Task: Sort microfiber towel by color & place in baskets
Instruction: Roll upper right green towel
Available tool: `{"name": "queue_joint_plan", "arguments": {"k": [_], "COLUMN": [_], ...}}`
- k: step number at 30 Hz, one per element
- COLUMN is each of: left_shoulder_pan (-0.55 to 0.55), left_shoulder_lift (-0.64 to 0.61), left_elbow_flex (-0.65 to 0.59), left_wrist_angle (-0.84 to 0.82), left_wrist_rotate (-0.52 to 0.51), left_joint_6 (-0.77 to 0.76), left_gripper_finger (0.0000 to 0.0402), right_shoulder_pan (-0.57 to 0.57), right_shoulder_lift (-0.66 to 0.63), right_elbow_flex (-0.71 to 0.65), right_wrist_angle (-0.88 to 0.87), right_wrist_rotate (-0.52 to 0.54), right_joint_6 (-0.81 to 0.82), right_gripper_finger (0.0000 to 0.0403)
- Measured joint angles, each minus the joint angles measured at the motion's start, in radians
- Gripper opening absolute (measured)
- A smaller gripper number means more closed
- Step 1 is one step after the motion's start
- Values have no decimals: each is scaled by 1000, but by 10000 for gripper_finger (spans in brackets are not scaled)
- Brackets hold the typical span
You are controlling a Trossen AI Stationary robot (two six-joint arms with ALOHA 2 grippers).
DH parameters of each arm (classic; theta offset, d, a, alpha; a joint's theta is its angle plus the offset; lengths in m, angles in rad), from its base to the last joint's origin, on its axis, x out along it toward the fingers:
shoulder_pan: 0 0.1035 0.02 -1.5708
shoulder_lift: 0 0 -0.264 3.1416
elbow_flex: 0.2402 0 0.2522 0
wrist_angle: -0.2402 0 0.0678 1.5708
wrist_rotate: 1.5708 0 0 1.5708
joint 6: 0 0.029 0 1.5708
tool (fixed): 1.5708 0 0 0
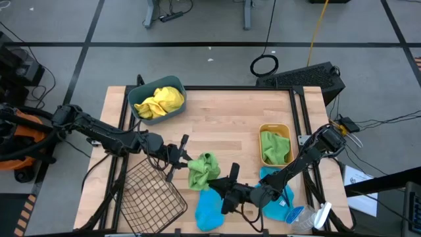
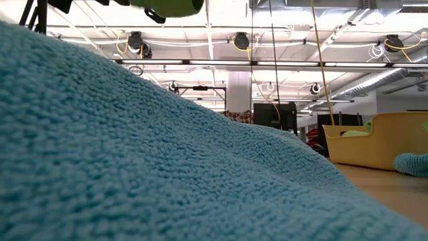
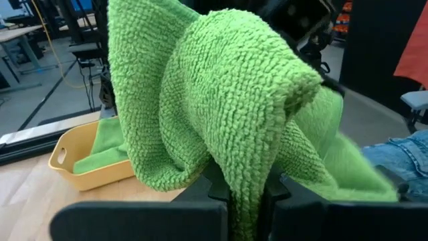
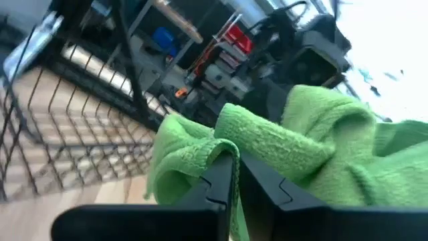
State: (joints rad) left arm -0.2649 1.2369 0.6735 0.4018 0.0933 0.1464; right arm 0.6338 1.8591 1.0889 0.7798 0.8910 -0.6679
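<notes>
Two robot arms pinch one green cloth between them above the middle of a wooden desk.

The left pincer (image 1: 185, 157) and the right pincer (image 1: 227, 180) each have their fingers pressed together on the fuzzy green microfiber towel (image 1: 203, 170), from opposite sides. Just beside it lies a bright blue towel (image 1: 211, 208); another blue towel (image 1: 281, 195) lies under the right arm. The shallow orange-yellow plastic tub (image 1: 275, 128) holding a green cloth stands near the right arm; the teal plastic bin (image 1: 179, 84) holds yellow cloths; the dark wire-mesh basket (image 1: 150, 196) sits under the left arm. Risk: if both keep pinching while moving apart, the cloth stretches, slips and drops short of the tub.
</notes>
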Motion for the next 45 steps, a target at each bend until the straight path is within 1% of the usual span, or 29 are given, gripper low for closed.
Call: {"name": "queue_joint_plan", "arguments": {"k": [5,9,11,15,18,24,27,31,34,37,45], "left_shoulder_pan": [0,0,0,0,0,0,0,0,0,-1,-22], "left_shoulder_lift": [0,0,0,0,0,0,0,0,0,0,0], "left_elbow_flex": [0,0,0,0,0,0,0,0,0,0,0], "left_wrist_angle": [0,1,1,1,1,1,1,1,1,1,0], "left_wrist_rotate": [0,0,0,0,0,0,0,0,0,0,0], "left_joint_6": [-1,-2,-2,-2,-2,-2,-2,-1,-1,17,48], "left_gripper_finger": [20,20,20,20,20,20,20,20,20,20,20], "right_shoulder_pan": [-5,-8,-8,-8,-4,-3,-3,-3,-3,-3,-3], "right_shoulder_lift": [-1,-1,-1,-1,-1,-1,-1,-1,-1,-1,-1], "right_elbow_flex": [0,0,0,0,0,0,0,0,0,0,0], "right_wrist_angle": [15,20,18,5,-6,41,86,112,121,122,136], "right_wrist_rotate": [3,-1,-6,-7,7,115,124,128,130,133,159], "right_joint_6": [74,85,117,106,102,97,68,57,82,113,125], "right_gripper_finger": [20,20,20,31,65,171,219,268,292,306,310]}}
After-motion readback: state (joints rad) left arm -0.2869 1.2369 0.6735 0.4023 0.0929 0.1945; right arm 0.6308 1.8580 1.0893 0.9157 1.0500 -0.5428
